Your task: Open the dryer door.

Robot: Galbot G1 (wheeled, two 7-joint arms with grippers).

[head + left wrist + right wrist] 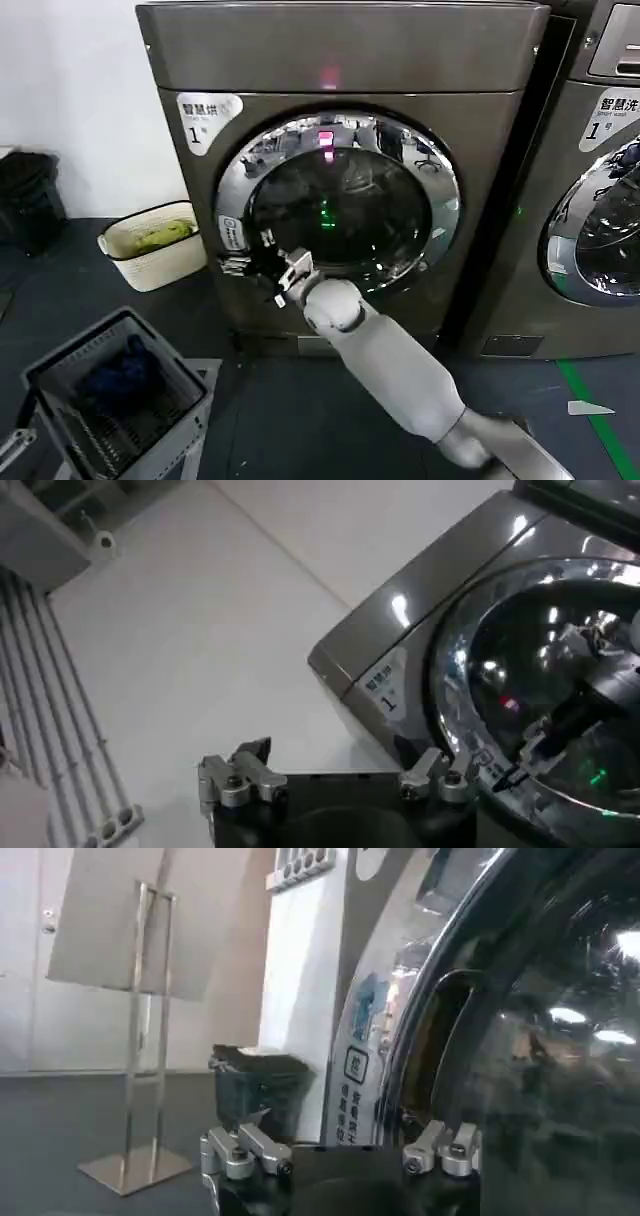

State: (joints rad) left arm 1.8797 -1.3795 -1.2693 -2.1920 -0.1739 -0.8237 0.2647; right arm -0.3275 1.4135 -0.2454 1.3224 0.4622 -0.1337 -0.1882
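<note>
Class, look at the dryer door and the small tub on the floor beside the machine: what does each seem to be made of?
The dryer door: a wide ring that looks like polished chrome, since it mirrors the room, around dark tinted glass with sharp glints; it could be chromed plastic. The right gripper is at its left edge. The tub: probably matte cream plastic, with a smooth, dull rim.

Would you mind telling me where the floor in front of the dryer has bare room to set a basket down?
Bare dark floor lies between the grey crate and the right arm, below the dryer door. It is crowded at the left, around the white tub and black bin.
</note>
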